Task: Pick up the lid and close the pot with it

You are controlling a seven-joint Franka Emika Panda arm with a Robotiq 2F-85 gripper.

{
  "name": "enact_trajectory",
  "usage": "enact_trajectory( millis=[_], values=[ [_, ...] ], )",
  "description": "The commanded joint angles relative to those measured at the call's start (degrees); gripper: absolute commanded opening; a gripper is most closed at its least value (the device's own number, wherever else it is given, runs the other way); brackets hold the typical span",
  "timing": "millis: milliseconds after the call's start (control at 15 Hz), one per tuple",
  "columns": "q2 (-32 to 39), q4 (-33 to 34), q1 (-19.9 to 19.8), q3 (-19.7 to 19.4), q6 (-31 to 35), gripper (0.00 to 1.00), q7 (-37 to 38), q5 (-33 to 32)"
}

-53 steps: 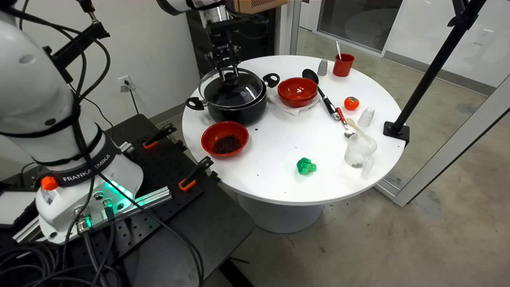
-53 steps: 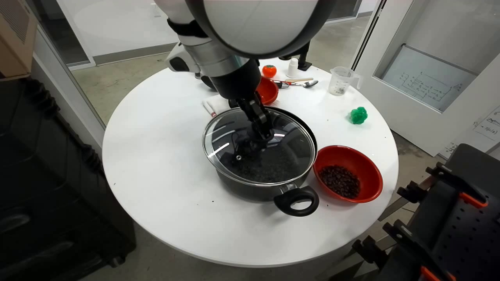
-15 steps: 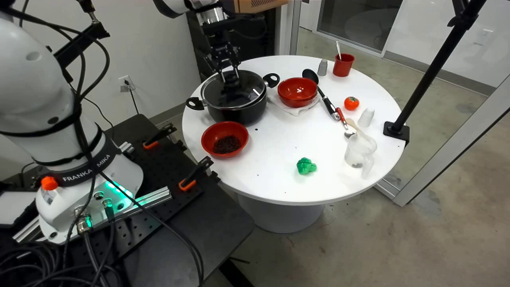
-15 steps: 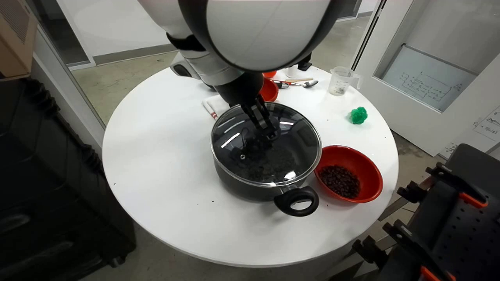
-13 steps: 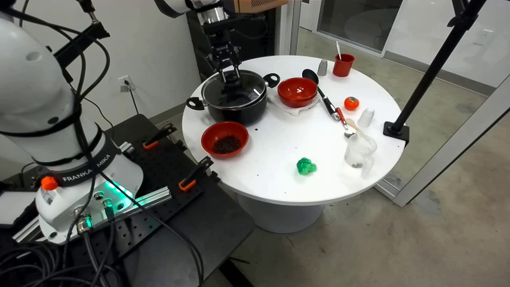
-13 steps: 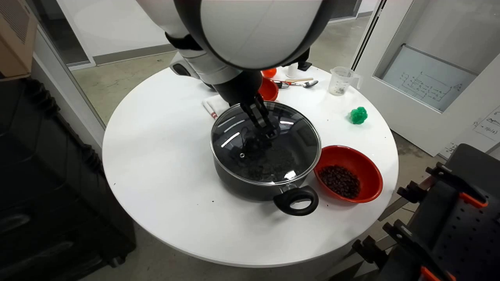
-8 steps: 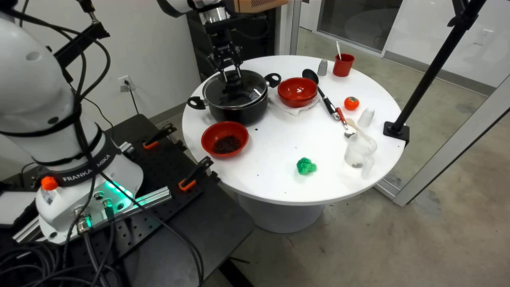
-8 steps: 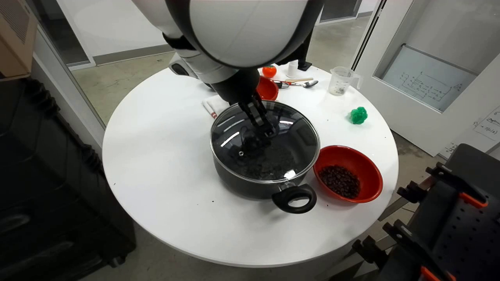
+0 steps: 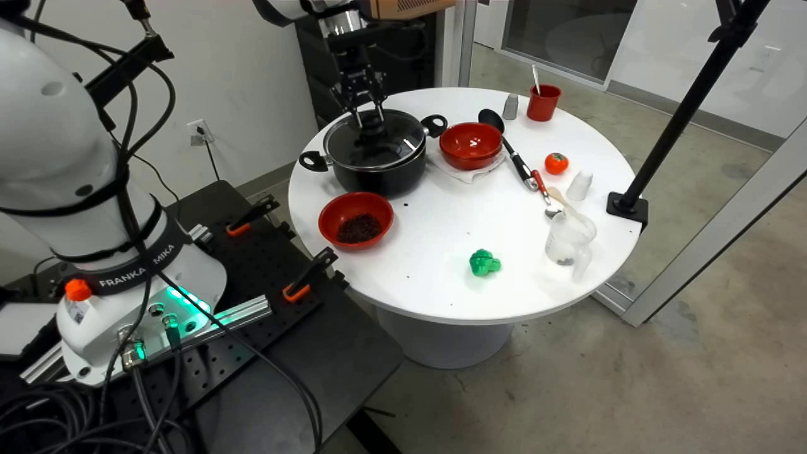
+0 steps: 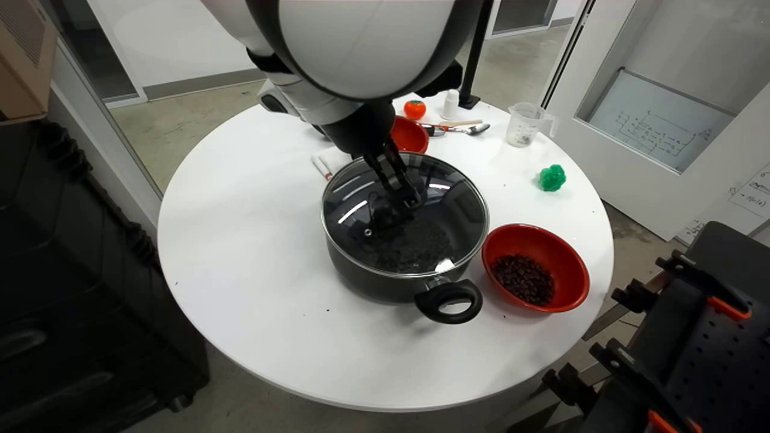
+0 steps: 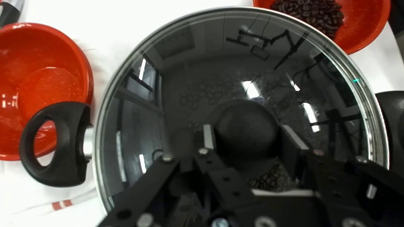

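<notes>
Closing looks nearly done: jaws clamp the knob [image 11: 247, 126] of the lid [image 10: 418, 243], atop the pot [image 9: 381, 181]. Full seating is unclear; next, settle it and release

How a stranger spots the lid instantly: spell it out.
On the round white table, find the wide black pot. The lid lies over its top, a black knob at its centre. Unlike that pot and nearby red bowls, the lid is see-through.

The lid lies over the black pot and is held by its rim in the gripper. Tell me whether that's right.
One part is wrong: in the wrist view the gripper holds the lid by its dark knob. The lid does lie over the black pot.
</notes>
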Motion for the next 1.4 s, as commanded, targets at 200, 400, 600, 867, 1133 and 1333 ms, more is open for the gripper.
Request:
enact_trajectory(
  millis=[200,400,600,867,1133,1333],
  values=[
    [0.92,2.79,-0.08,-0.49,-1.47,0.26,-0.62,0.07],
    [0.72,3.26,-0.79,-0.22,-2.13,0.26,-2.18,1.19],
    [0.52,3.8,-1.48,-0.15,-2.51,0.26,-3.54,2.11],
    [0.76,4.75,-2.46,-0.21,-2.73,0.26,-5.13,2.69],
    [1.74,5.53,-2.67,-0.22,-3.48,0.26,-5.52,2.67],
    [1.28,4.43,-2.22,0.16,-3.56,0.26,-4.87,2.68]
  ],
)
